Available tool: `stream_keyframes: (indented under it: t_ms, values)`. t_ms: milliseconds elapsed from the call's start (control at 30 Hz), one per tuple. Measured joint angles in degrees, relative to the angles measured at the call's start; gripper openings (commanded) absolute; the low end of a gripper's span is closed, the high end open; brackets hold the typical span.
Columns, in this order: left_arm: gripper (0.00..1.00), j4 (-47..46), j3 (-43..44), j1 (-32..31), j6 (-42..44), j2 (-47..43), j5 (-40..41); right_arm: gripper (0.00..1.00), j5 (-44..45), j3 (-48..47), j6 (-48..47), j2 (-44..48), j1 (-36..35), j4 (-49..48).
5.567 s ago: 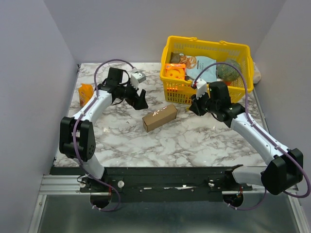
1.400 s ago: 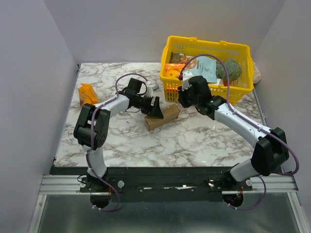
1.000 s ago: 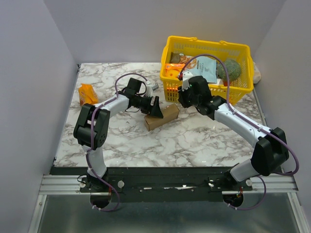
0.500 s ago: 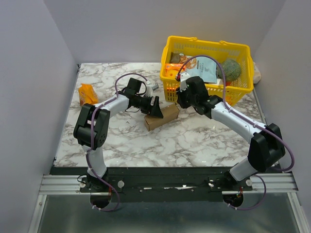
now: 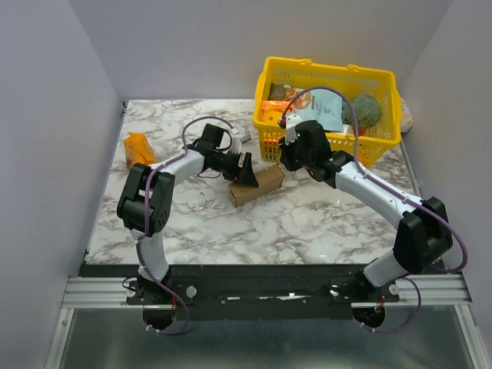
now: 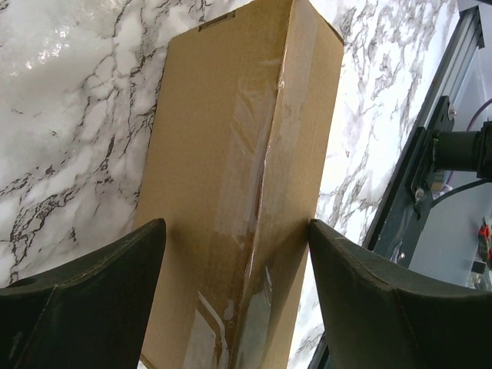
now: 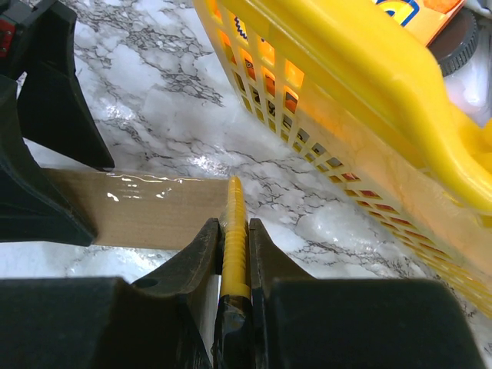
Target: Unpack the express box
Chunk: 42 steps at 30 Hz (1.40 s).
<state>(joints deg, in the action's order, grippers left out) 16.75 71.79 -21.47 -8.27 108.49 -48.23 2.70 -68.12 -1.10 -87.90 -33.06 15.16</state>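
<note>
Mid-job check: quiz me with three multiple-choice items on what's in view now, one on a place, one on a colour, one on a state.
1. Where on the table does the basket stand?
A. far right corner
B. near left corner
C. dead centre

2. What colour is the thin strip pinched in the right tool?
A. red
B. yellow
C. blue

3. How is the cardboard box?
A. flaps open
B. taped shut
C. crushed flat

Answers:
1 A: the top view shows the basket against the far right edge.
2 B: the right wrist view shows a yellow strip between the closed fingers.
3 B: the left wrist view shows clear tape running along the closed seam.
</note>
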Motion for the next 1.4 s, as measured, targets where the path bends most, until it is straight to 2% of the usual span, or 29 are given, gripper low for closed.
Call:
stream_keyframes:
  t_ms: [733, 1400]
  values:
    - [0.82, -0.15, 0.00, 0.00, -0.17, 0.39, -0.74, 0.00, -0.04, 0.04, -0.37, 0.90, 0.00, 0.15]
    - [0.79, -1.68, 1.09, 0.42, -2.64, 2.21, -2.23, 0.00, -0.42, 1.33, -0.44, 2.82, 0.00, 5.25]
